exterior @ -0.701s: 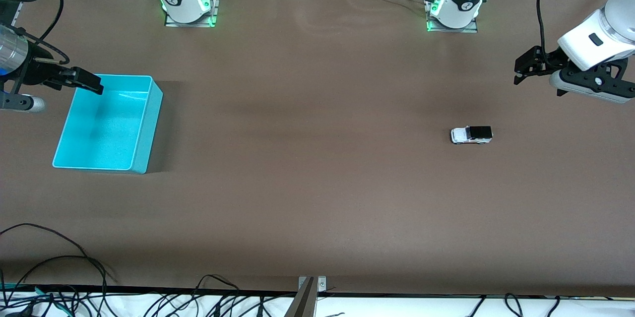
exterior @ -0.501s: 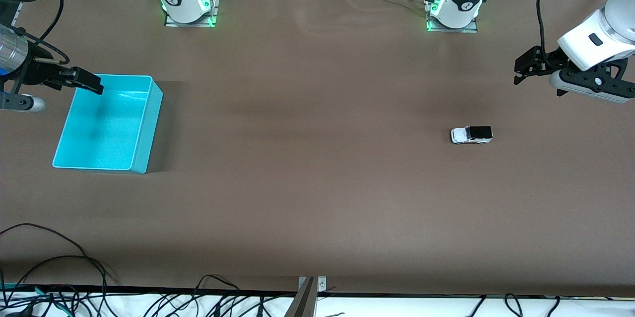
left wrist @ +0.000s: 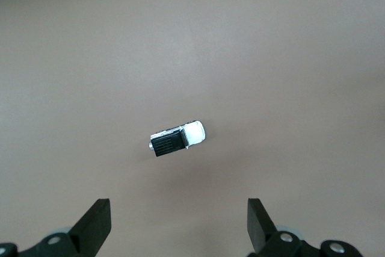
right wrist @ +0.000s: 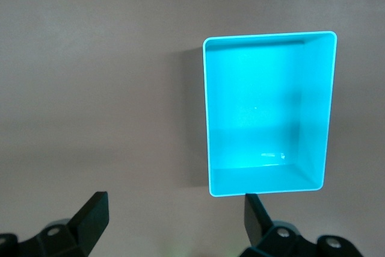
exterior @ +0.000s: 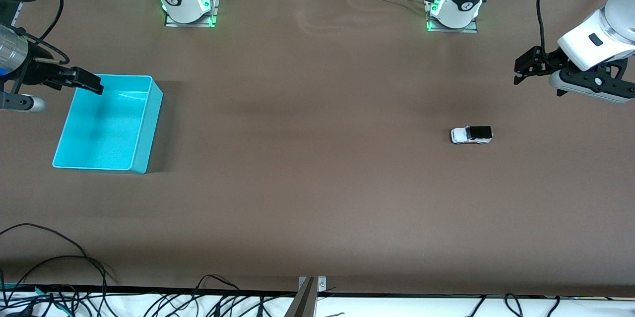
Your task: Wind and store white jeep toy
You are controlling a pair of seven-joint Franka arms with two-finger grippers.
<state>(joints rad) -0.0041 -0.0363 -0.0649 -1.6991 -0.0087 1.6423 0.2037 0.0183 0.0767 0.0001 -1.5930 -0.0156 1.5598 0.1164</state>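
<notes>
The jeep (exterior: 471, 134) sits on its wheels on the bare tabletop (exterior: 317, 173), toward the left arm's end, well apart from the bin (exterior: 144, 128) at the right arm's end. Nothing touches it.

Handling, by judgement: very small and boxy, prob. hard plastic or die-cast, so light and stiff, no give under the fingers. Smooth body, so it may slip or pop out if pinched off-centre. Free wheels: it will roll if you nudge it along its length.

Where to grip: across the two long sides, mid-body, between the wheels. Avoid nose-to-tail; that axis rolls. In the left wrist view the jeep (left wrist: 177, 139) lies at a slant to the finger line, so rotate the wrist to square up before you descend.

Left gripper (exterior: 527, 65): up in the air over bare tabletop near its end, fingers (left wrist: 96, 227) wide apart, empty.

Right gripper (exterior: 85, 81): over the bin's rim, fingers (right wrist: 93, 216) wide apart, empty. The bin (right wrist: 267, 112) holds nothing. This arm waits.

Winding: prob. pull-back type, so press down lightly.
</notes>
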